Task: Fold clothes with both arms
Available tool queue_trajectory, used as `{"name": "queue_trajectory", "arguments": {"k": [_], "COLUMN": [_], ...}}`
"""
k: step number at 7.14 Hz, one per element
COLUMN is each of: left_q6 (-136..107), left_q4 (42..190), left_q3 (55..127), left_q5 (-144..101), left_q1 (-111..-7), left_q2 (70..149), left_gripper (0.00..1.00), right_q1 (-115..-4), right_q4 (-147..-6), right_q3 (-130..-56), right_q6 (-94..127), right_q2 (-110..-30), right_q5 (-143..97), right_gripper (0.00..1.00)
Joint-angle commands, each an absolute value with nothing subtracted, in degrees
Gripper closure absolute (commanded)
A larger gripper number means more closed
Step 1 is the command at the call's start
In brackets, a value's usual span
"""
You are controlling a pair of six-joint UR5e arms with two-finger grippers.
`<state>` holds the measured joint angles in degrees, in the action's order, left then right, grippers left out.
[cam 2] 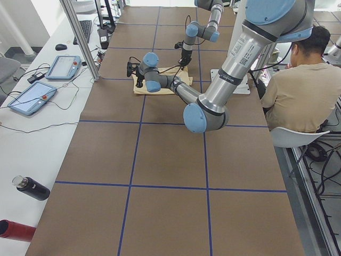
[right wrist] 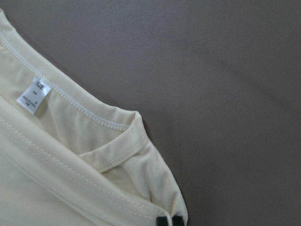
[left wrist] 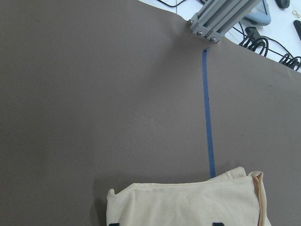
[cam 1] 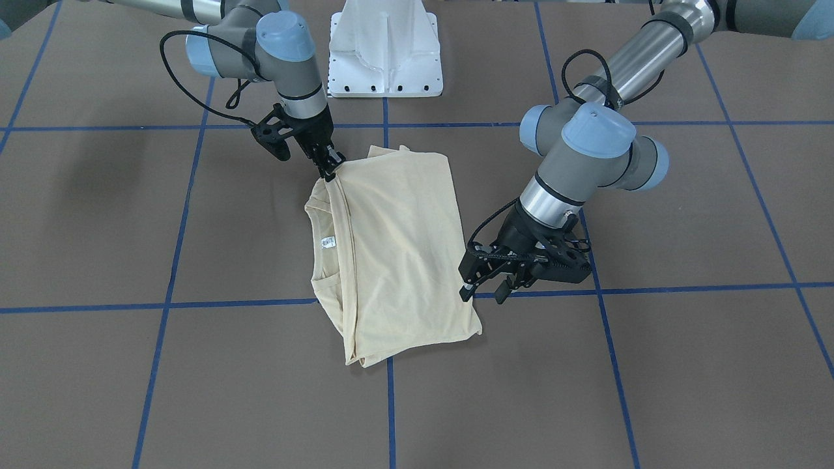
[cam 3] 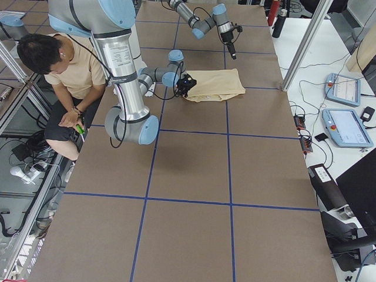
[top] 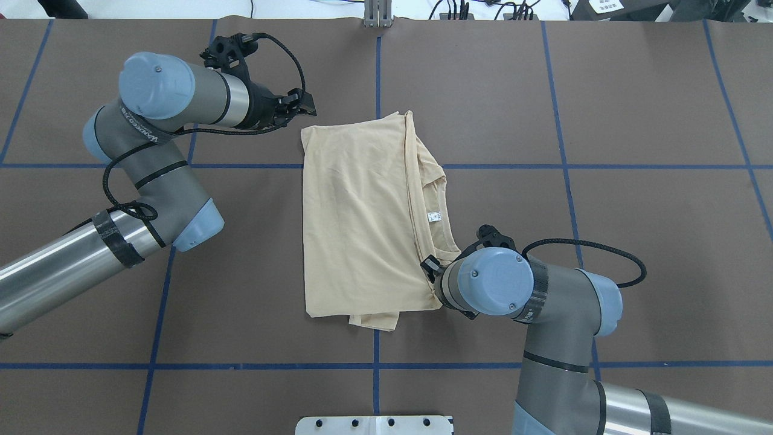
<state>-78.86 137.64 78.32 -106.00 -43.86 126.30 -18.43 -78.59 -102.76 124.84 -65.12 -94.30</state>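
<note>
One cream-yellow T-shirt (top: 362,217) lies on the brown table (top: 634,181), folded to a rough rectangle straight out from the white pedestal (cam 1: 384,58). A plain panel faces up. The neckline shows along its edge on my right side.

My right claw (cam 1: 328,170) is down on the shirt's side nearer the pedestal. It is nipped together on the folded shoulder just past the collar. Its wrist view brings this close up: two dark tips almost touching at the cloth's edge, the stitched neck rib, and the small white neck label (right wrist: 34,95). The overhead view hides that pinch under the blue joint cap.

My left claw (cam 1: 483,294) hangs spread wide, clear of the fabric, just beside the corner farthest from the pedestal. Its wrist view shows the shirt's whole far edge, bare table beyond it, one of the blue tape lines (left wrist: 207,113), and a metal post (left wrist: 221,19) at the table's far rim.

On every side away from the pedestal, open table surrounds the shirt. In the left side view a person (cam 2: 298,90) sits off the table, behind the pedestal.
</note>
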Motion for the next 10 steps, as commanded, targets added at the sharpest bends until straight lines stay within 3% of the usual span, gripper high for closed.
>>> {"name": "queue_trajectory", "arguments": {"k": [1,3,5,8,10], "left_q6": [-79.80,-82.16,-92.91,-113.51,-116.96], "left_q4": [137.64,137.64,137.55,128.53,123.34], "left_q3": [78.49,81.89,91.79,109.37,109.35], "left_q5": [-106.08,-106.17,-106.17,-103.12,-91.71], "left_q1": [-43.86,-43.77,-40.11,-24.67,-13.31], "left_q2": [126.39,125.25,118.16,107.53,105.55], "left_gripper": [0.28,0.28,0.28,0.28,0.29], "right_q1": [-19.15,-19.16,-17.68,-14.42,-13.97], "right_q4": [-77.27,-78.13,-78.22,-81.63,-81.74], "right_q3": [-103.27,-105.28,-107.56,-113.38,-113.38], "right_q6": [125.24,125.33,127.34,129.81,129.81], "right_q2": [-64.95,-65.39,-66.79,-70.66,-70.66], "right_q5": [-94.74,-94.92,-94.57,-93.87,-93.16], "right_gripper": [1.00,1.00,1.00,1.00,1.00]}}
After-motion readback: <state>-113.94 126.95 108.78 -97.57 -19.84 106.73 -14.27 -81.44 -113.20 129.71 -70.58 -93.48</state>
